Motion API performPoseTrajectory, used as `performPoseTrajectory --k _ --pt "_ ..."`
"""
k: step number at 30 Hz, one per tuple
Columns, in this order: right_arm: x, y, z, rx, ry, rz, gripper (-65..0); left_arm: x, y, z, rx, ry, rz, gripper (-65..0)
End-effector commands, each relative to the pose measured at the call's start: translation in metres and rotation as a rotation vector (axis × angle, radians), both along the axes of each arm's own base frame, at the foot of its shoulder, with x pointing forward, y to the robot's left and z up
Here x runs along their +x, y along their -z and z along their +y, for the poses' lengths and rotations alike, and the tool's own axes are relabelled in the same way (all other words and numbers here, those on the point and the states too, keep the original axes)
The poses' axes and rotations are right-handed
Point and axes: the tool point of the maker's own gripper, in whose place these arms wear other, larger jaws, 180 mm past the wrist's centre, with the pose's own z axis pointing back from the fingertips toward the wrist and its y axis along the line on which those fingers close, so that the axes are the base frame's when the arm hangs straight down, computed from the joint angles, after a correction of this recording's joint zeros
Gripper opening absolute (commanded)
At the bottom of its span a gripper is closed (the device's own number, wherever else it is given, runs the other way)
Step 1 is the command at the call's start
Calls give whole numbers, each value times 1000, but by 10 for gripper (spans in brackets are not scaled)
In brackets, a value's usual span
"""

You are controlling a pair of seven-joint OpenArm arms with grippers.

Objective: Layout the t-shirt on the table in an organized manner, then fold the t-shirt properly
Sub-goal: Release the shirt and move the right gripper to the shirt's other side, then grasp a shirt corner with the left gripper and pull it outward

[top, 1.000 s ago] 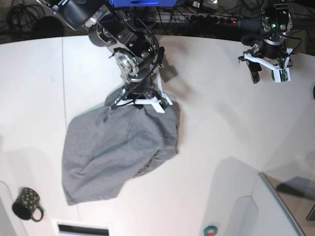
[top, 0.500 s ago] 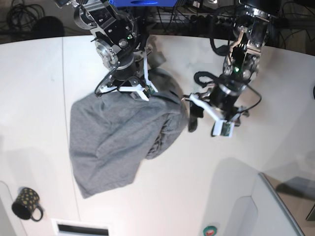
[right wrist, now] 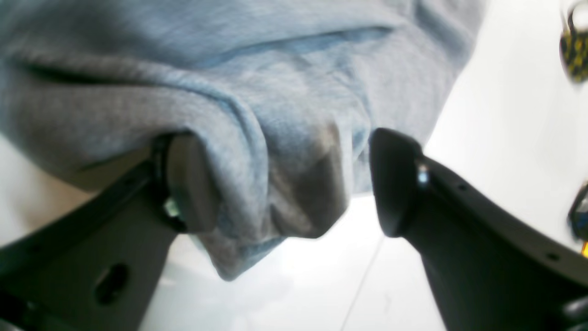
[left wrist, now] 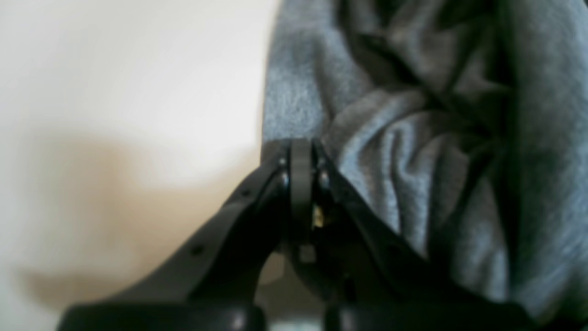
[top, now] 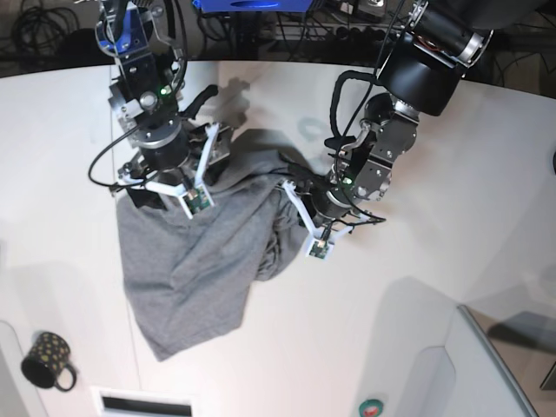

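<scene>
The grey t-shirt (top: 200, 252) lies bunched on the white table (top: 452, 130), its upper part heaped and its lower part spread toward the front left. My right gripper (top: 165, 191) stands over the shirt's upper left; in the right wrist view it (right wrist: 294, 184) is open, with a fold of the t-shirt (right wrist: 275, 92) hanging between the fingers and draped over the left pad (right wrist: 188, 184). My left gripper (top: 295, 204) is at the shirt's right side. In the left wrist view it (left wrist: 301, 147) is shut, its tips pinched on the edge of the t-shirt (left wrist: 413, 161).
A black mug with yellow dots (top: 48, 360) stands at the front left, also seen in the right wrist view (right wrist: 574, 50). A raised white panel (top: 452, 365) occupies the front right. Cables run along the table's far edge.
The left arm came across from the far right to the shirt's right side and shut on its edge. The right gripper moved left and opened. The shirt's top bunched up.
</scene>
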Motion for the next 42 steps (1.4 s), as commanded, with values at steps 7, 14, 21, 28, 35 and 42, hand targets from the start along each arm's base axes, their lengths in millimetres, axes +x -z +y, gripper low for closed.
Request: performPoseTrajectory --k 7,14,21,28,35,42 --pt "61 45 -40 89 78 127 -647 -73 27 48 75 17 100 -650" --pt "92 54 -62 57 110 161 -606 -112 16 56 26 -39 101 -650" --pt "109 30 -106 -53 149 162 -335 -126 -38 15 -69 20 52 -650" --pt "65 -17 -91 -46 110 22 -159 -60 -89 25 -113 -90 -106 -650" --pt "41 7 -134 33 309 69 -155 -7 -56 20 -123 -161 -42 -650" --pt "33 36 -124 168 287 139 -161 7 -37 -52 -142 -38 36 -650"
